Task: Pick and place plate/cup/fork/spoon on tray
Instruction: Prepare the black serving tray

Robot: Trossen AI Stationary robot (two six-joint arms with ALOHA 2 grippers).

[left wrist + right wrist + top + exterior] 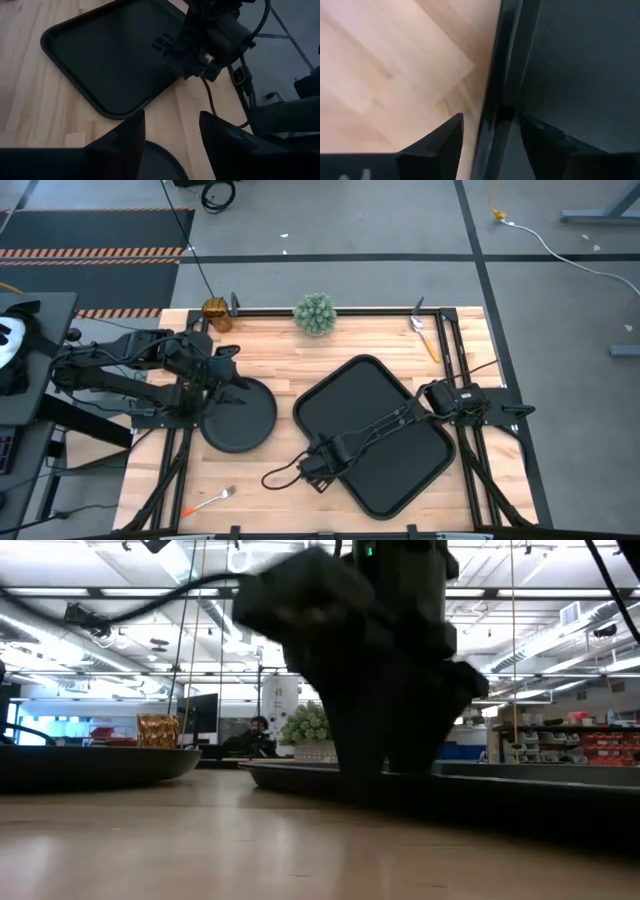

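Note:
The round black plate (238,418) lies flat on the wooden table at the left. My left gripper (238,385) hovers open over the plate's far edge (161,164). The black rectangular tray (392,470) lies flat at the table's middle right. My right arm reaches across the tray, and my right gripper (318,464) is open at the tray's near-left rim, one finger over the table and one over the tray floor. The amber cup (217,314) stands at the far left edge. A fork (210,501) with an orange handle lies near the front left. A utensil (425,336) with a yellow handle lies at the far right. My right gripper (492,120) points down and straddles the tray's rim (507,60), with one finger (445,142) outside and one (547,140) inside. I cannot tell whether the fingers touch the rim. The tray lies flat on the table.
A fuzzy green plant (315,313) stands at the far edge, between the cup and the utensil. A black cable (280,476) loops above the table beside my right gripper. Metal frame rails run along the table's far, left and right edges.

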